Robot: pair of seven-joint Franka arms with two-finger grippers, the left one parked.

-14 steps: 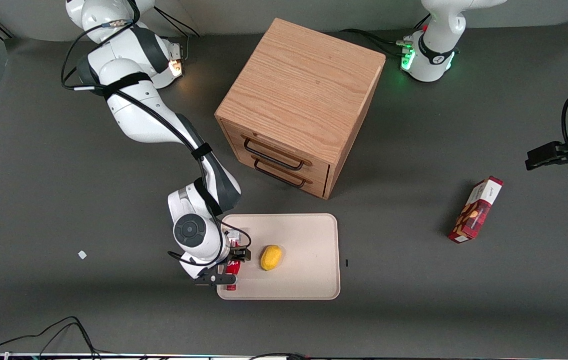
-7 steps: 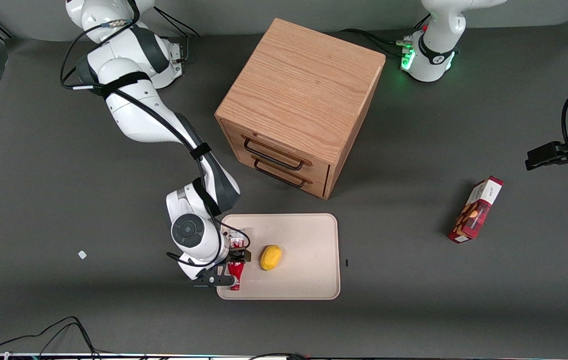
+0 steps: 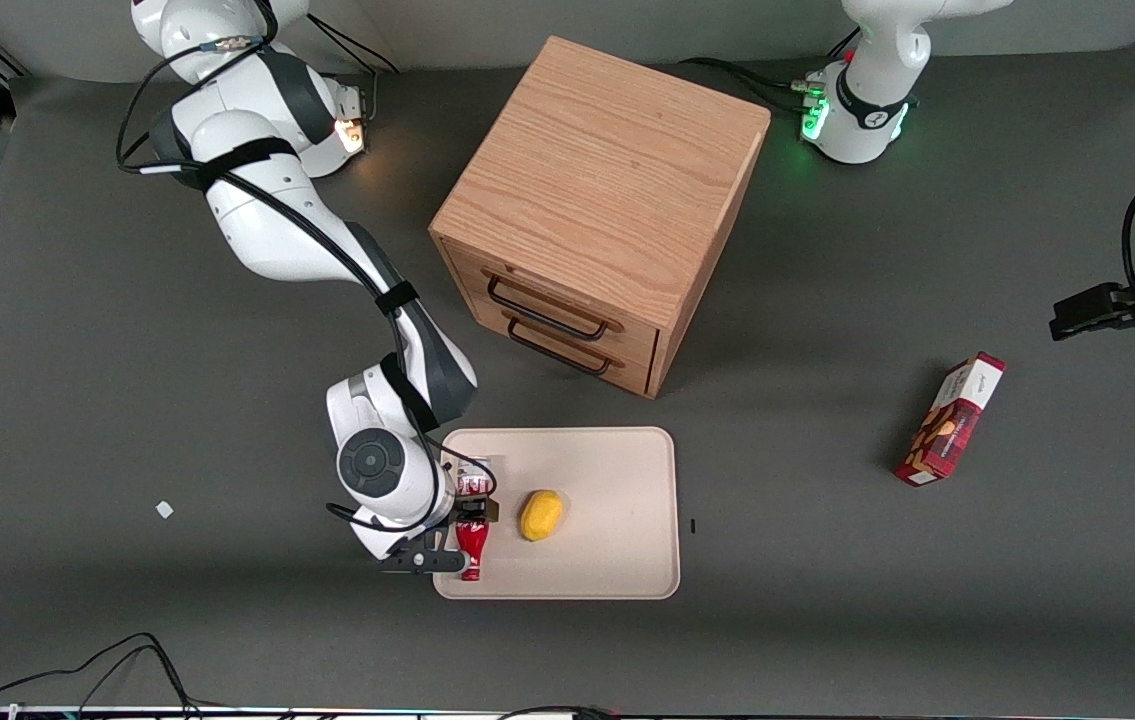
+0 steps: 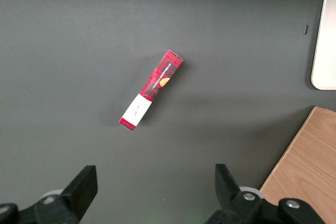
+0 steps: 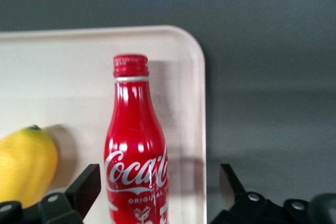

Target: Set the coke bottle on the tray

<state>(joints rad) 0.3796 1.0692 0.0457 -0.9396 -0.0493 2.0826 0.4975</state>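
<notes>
Lying on the flat beige rectangular tray point(image 3: 587, 560) near its corner, the small red contoured coke bottle point(image 3: 470, 549) is seen between the spread fingers of the hand point(image 3: 458, 535), which are released and apart from its sides. A yellow lemon-shaped fruit point(image 3: 541, 515) rests just beside the hand on the tray. Placement is judged done; only withdrawal of the hand from the bottle point(image 5: 136, 156) appears left.

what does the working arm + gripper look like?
Glossy white rounded shells with dark grey joint bands, a round grey cap at the wrist, and black cables strapped along the links. The gripper, over the tray edge by the coke bottle, has matte black angular fingers.
</notes>
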